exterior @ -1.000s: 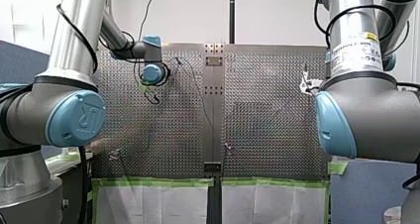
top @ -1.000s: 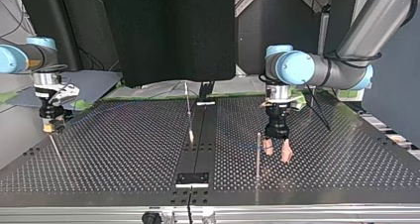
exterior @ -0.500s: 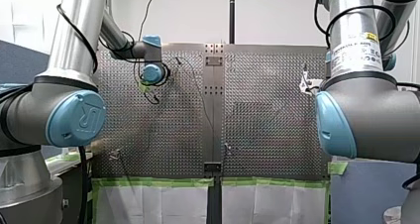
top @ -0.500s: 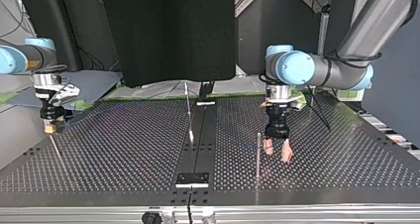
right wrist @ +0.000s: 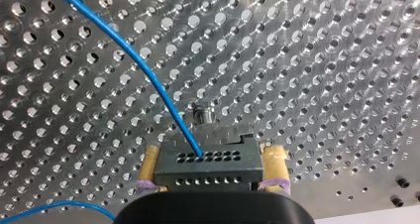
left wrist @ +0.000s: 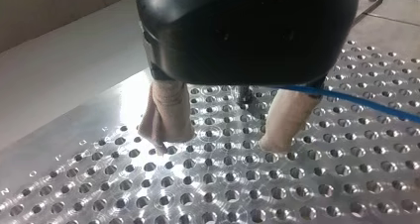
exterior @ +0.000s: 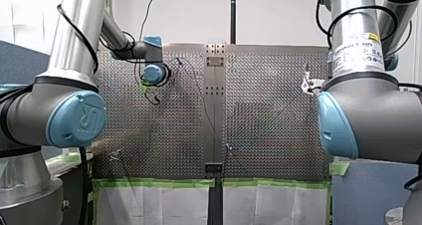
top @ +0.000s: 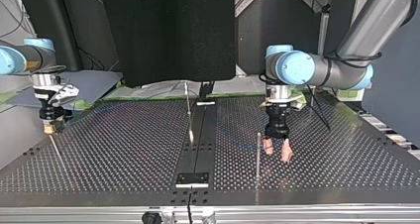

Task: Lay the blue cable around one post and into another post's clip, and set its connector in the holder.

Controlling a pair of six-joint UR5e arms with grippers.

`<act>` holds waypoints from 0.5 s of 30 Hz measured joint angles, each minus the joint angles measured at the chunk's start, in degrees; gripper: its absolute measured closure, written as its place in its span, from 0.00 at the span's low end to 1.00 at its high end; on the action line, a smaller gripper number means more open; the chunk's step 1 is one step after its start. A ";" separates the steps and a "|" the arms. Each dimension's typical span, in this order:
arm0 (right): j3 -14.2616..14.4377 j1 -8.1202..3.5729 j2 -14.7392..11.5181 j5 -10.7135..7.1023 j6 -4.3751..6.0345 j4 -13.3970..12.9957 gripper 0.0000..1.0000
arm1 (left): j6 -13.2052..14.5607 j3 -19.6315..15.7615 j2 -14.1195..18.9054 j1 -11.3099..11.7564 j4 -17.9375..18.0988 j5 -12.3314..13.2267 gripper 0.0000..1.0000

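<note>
Above the perforated metal table (right wrist: 322,60), the right gripper (right wrist: 212,153) clamps the black multi-hole connector block (right wrist: 210,168), which is not yet placed. The left gripper (left wrist: 218,140) gapes open and empty, with the thin blue cable (left wrist: 356,101) just beside it, apparently unrouted.

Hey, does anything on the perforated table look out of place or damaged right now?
Nothing stands out. The black multi-hole connector sits square between the fingers of my right gripper, the thin blue cable leaves it in a smooth curve without kinks, and my left gripper is open over the perforated metal table.
</note>
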 joint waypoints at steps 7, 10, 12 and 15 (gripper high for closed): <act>-0.02 -0.05 -0.01 -0.05 -0.01 0.00 0.82 | 0.20 0.00 0.01 -0.01 0.01 0.00 0.02; -0.01 -0.07 -0.01 -0.03 -0.01 -0.01 0.82 | 0.25 0.00 0.00 -0.01 0.01 0.00 0.02; -0.01 -0.09 0.00 -0.02 -0.01 -0.02 0.82 | 0.30 -0.01 0.01 -0.02 0.04 0.00 0.02; -0.01 -0.09 0.01 -0.03 -0.01 -0.05 0.82 | 0.34 -0.01 0.01 -0.03 0.08 0.00 0.02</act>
